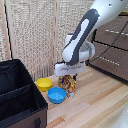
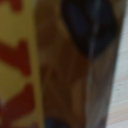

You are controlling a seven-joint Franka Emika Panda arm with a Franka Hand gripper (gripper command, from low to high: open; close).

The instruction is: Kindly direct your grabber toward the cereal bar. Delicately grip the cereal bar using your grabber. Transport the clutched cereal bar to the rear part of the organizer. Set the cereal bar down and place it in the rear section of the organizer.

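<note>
The cereal bar [image 1: 69, 87] is an orange-yellow printed packet. It stands upright on the wooden table beside the blue bowl. My grabber [image 1: 67, 78] is directly over its top, with the fingers down around the upper end of the packet. In the wrist view the cereal bar [image 2: 20, 70] fills the picture as a blur of yellow, red and brown, with a dark patch on it. The jaws are open, not clamped on the packet. The black organizer [image 1: 15, 75] stands at the exterior view's left, with a divider across it.
A yellow bowl [image 1: 44, 84] and a blue bowl [image 1: 56, 95] sit between the organizer and the cereal bar. A brown wooden drawer cabinet [image 1: 112, 47] stands at the exterior view's right. A woven screen [image 1: 35, 35] stands behind the table.
</note>
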